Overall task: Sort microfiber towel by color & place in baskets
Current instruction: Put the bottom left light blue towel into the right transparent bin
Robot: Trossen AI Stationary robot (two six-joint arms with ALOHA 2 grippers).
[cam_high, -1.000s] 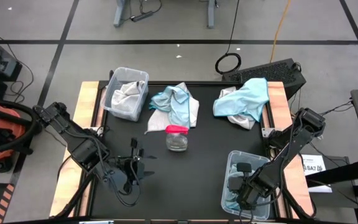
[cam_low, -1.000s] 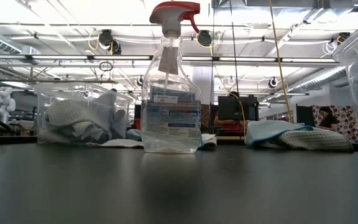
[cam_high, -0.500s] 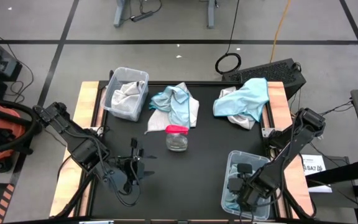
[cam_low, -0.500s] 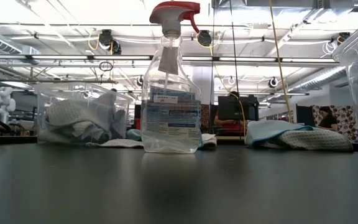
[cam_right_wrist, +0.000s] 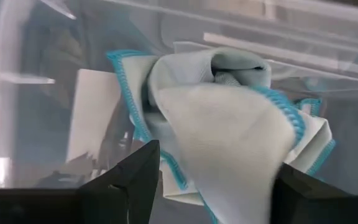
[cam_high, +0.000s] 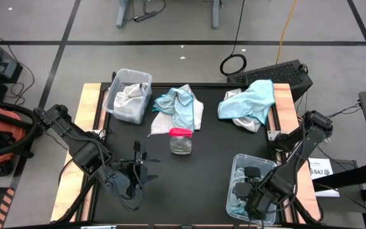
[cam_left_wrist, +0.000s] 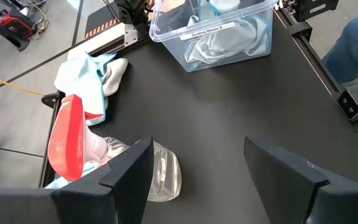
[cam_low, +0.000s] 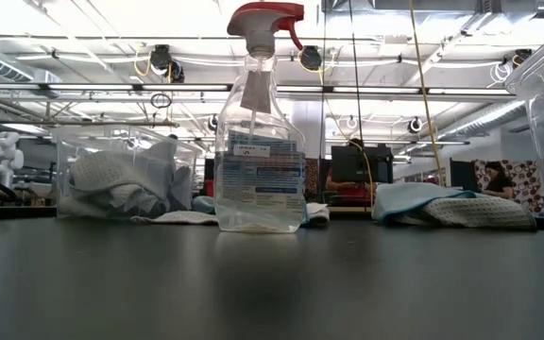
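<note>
High view: right gripper [cam_high: 241, 184] reaches down into the near-right basket [cam_high: 234, 166], fingers [cam_right_wrist: 129, 180] spread wide around a light blue towel [cam_right_wrist: 229, 118].

Seen through the right wrist camera, the cloth with its blue stitched edge bunches between and just ahead of the parted fingers, inside the clear bin; whether the fingers touch it cannot be told. Across the dark table [cam_high: 202, 168] from that gripper, the left gripper [cam_high: 140, 162] rests low over the mat with its fingers likewise apart, holding nothing. Just beyond it stands a clear spray bottle [cam_high: 181, 141] with a red trigger top, and past the bottle lies a mixed pile of blue and pale towels [cam_high: 180, 106]. Beside that pile, the far-left basket [cam_high: 115, 109] holds grey-white towels [cam_high: 129, 97]. Well beyond the right gripper, another blue towel heap [cam_high: 250, 102] lies at the table's far right edge.
</note>
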